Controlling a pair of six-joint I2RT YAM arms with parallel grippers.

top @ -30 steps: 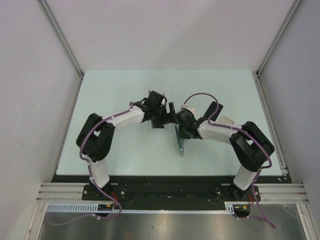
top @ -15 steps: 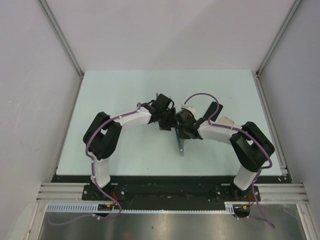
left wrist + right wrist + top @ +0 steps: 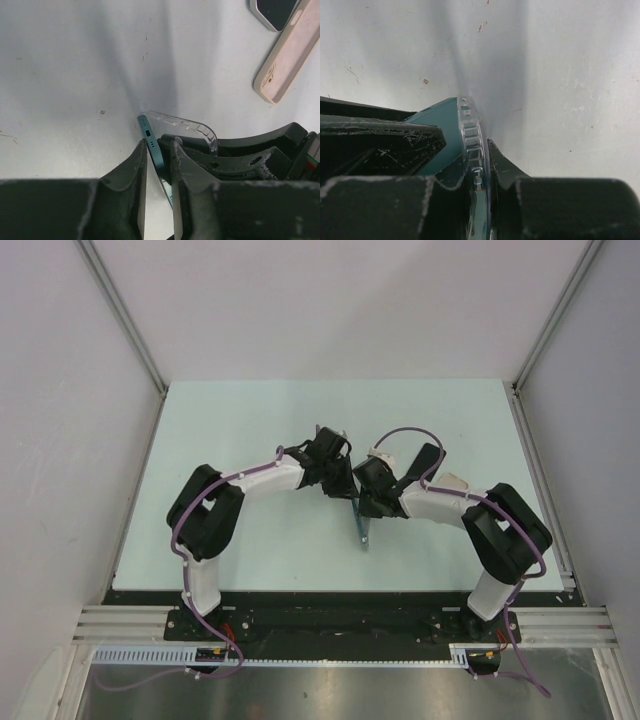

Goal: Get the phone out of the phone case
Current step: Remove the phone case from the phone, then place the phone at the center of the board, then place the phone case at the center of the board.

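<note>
A teal phone (image 3: 150,142) stands on its long edge on the table, partly peeled out of a clear phone case (image 3: 196,128). My left gripper (image 3: 157,148) is shut on the phone's freed corner, one finger against each face. My right gripper (image 3: 476,170) is shut on the clear case's ribbed rim (image 3: 472,140), with the teal phone (image 3: 442,125) showing just left of it. In the top view the two grippers meet at mid-table, the left gripper (image 3: 340,483) beside the right gripper (image 3: 362,502), and the phone and case (image 3: 361,527) stick out below them.
A beige phone case (image 3: 285,60) lies flat at the upper right of the left wrist view, with another phone (image 3: 272,10) beyond it. The pale table (image 3: 250,420) is fenced by metal rails (image 3: 120,310) and grey walls. A black finger of the left gripper (image 3: 380,145) fills the right wrist view's left side.
My left arm has moved right to the phone and its jaws have closed from wide open onto the phone's corner. The right gripper has kept its hold on the case.
</note>
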